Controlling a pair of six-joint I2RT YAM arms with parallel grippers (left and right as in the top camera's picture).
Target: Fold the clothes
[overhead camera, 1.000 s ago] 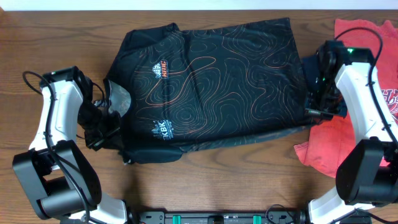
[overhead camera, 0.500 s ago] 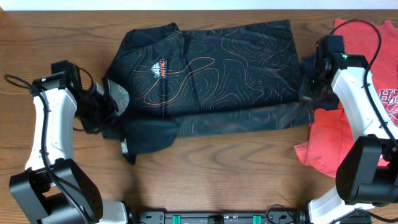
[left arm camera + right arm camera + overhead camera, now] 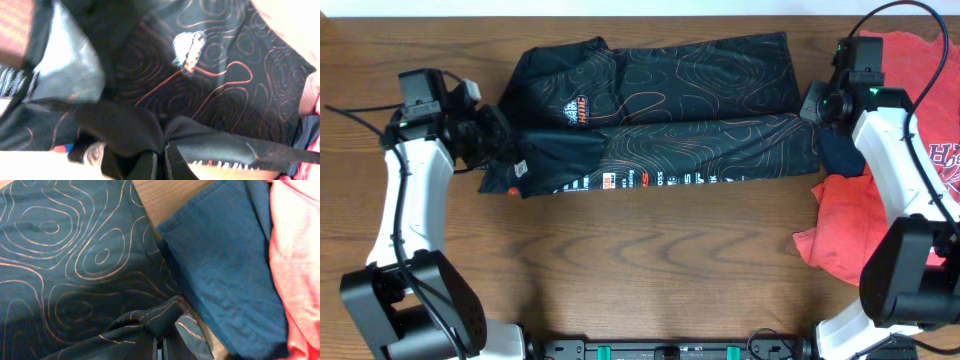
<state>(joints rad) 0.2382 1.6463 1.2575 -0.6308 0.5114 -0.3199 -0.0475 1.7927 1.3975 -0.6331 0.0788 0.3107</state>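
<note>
A brown wood-grain table (image 3: 640,270) carries everything. On it, stretched sideways between the two arms, lies the shiny black sports jersey with thin orange-red contour lines and white logos (image 3: 700,90). Its near long edge is doubled over onto the body, so a band with small white lettering runs from one gripper to the other. Outward of the right arm lies a crumpled red T-shirt with lettering (image 3: 850,220). A plain navy garment (image 3: 840,150) sits just beside the jersey's right end, partly under that arm. In the right wrist view the navy cloth (image 3: 225,255) lies off to the side of the fingers, touching the red shirt (image 3: 300,255). The left gripper (image 3: 505,150) is at the jersey's collar end. In its wrist view the gripper (image 3: 160,167) has its jaws nearly together, pinching a bunched fold of black fabric, and the chest logo spreads ahead of the fingertips. The right gripper (image 3: 817,118) is at the opposite end. Its wrist view shows the gripper (image 3: 162,350) with jaws clamped on a gathered knot of the patterned hem, and the jersey (image 3: 65,265) extends ahead and to one side.
</note>
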